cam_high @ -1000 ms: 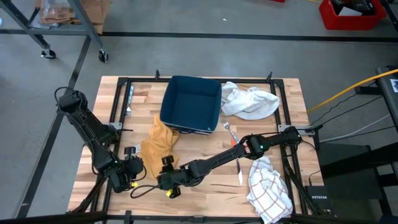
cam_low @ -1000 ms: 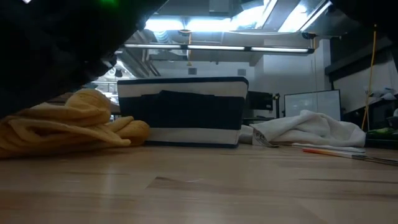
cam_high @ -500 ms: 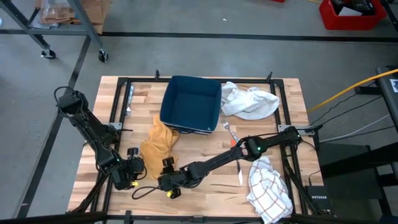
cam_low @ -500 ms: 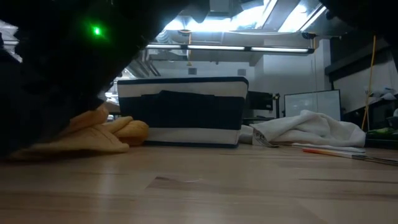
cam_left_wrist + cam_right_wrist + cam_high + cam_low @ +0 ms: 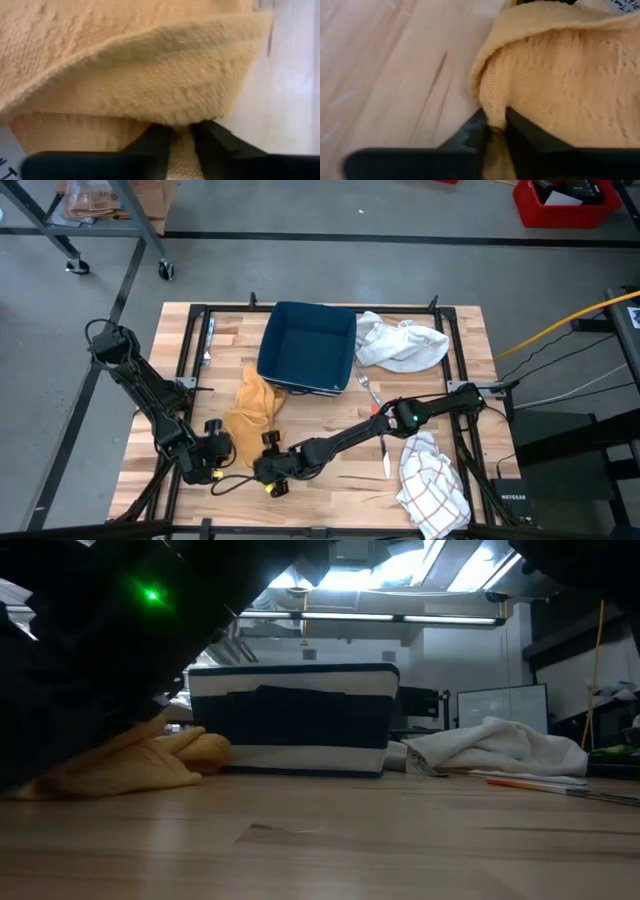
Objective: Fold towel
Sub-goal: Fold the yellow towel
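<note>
Since the earlier low view, less of the yellow towel (image 5: 140, 762) is seen: its heaped folds at the left of the frame have been flattened and partly covered by a dark arm mass that now fills the upper left. On the high view little has changed; the left arm's elbow has shifted slightly and both grippers have been kept at the towel's lower edge.

High view: the yellow towel (image 5: 251, 409) is seen bunched in the centre-left of the wooden table (image 5: 330, 490), just below the lower left corner of the blue bin (image 5: 307, 347), possibly touching it. The left gripper (image 5: 222, 450) is placed at the towel's lower left edge; the right gripper (image 5: 266, 448) is placed at its lower right edge, the right arm being stretched across from the right of the frame.

Left wrist view: the left gripper (image 5: 181, 131) is seen narrowed onto a fold of towel (image 5: 150, 75), cloth being pinched between the two dark fingers (image 5: 150, 142).

Right wrist view: the right gripper (image 5: 494, 125) is likewise closed narrowly on a hem of the towel (image 5: 560, 75), with fabric caught between the fingers (image 5: 470, 131).

Other items noted on the high view: a white cloth (image 5: 402, 342) at upper right beside the bin, a checked cloth (image 5: 433, 482) at lower right, and a fork (image 5: 371, 392) just right of the bin's lower right corner.
</note>
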`<state>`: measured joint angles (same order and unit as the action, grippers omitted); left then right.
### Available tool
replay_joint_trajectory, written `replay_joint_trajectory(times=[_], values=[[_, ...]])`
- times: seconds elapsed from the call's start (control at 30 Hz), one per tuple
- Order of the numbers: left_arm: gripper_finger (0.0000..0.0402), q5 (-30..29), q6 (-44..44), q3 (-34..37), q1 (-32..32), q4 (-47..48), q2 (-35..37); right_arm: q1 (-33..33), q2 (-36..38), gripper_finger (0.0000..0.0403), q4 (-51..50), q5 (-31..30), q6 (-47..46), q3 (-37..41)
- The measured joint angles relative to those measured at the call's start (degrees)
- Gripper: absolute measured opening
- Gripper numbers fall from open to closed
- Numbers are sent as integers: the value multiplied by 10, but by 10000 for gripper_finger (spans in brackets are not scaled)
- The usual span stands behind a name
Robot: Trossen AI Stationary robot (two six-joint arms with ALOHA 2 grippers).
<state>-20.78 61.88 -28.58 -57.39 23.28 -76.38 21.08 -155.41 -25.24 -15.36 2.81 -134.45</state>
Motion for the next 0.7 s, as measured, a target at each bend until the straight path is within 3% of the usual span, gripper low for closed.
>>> replay_joint_trajectory(times=[0.1, 0.23, 0.43, 0.7], values=[[13, 29, 26, -6, -3, -19, 0, 7, 0, 17, 9, 29, -15, 0], [13, 65, 38, -30, -17, -49, -1, 27, -1, 32, 19, 54, -60, 0], [5, 86, 79, -84, -50, -77, -1, 62, 1, 12, 42, 85, -107, -5], [2, 83, 95, -167, -79, -89, -1, 109, 36, 11, 85, 24, -129, -4]])
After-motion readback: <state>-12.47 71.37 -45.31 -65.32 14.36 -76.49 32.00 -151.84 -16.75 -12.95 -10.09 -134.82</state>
